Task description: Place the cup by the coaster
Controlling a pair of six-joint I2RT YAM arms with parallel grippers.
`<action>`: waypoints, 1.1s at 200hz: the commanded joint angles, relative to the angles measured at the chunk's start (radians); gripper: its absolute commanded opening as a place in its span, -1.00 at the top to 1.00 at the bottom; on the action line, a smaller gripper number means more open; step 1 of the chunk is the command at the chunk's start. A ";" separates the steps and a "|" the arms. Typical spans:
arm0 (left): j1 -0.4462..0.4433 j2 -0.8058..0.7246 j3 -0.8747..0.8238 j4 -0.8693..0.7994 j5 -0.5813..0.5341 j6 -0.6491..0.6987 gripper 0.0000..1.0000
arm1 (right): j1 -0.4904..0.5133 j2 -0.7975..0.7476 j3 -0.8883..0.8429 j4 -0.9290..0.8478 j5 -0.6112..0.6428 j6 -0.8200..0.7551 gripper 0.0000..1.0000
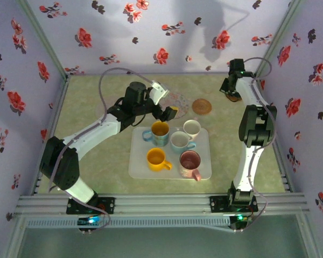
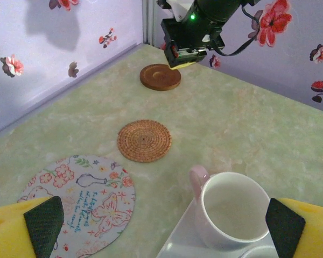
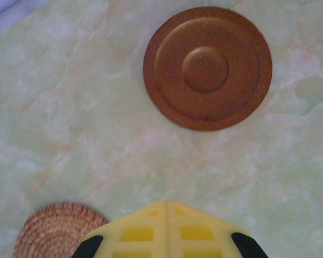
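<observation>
Five cups stand on a white tray (image 1: 137, 167): a blue one with a yellow inside (image 1: 160, 133), a white one with a pink handle (image 1: 191, 128), a pale blue one (image 1: 180, 141), a yellow one (image 1: 156, 158) and a pink one (image 1: 190, 163). My left gripper (image 1: 166, 103) hangs open just behind the tray. In the left wrist view the left gripper (image 2: 162, 231) has the white cup (image 2: 234, 209) beyond and below its spread fingers, without touching it. My right gripper (image 1: 232, 91) is shut and empty; its tip (image 3: 168, 207) hovers near a brown wooden coaster (image 3: 207, 68).
A woven coaster (image 1: 202, 106) and a flat floral coaster (image 1: 176, 100) lie behind the tray; the left wrist view has the woven one (image 2: 144, 140) and the floral one (image 2: 81, 201) too. Flowered walls close in the back and both sides.
</observation>
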 commanded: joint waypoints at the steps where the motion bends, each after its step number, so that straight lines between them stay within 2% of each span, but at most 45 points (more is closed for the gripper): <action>1: -0.006 -0.032 -0.034 0.031 -0.010 -0.028 -0.99 | -0.026 0.078 0.077 -0.006 0.019 0.026 1.00; 140: -0.014 -0.007 -0.038 0.032 -0.016 -0.043 -0.99 | -0.120 0.345 0.338 -0.020 -0.073 0.107 1.00; 220: -0.016 0.031 -0.003 0.002 -0.020 -0.038 -0.99 | -0.137 0.417 0.399 -0.141 -0.141 0.156 1.00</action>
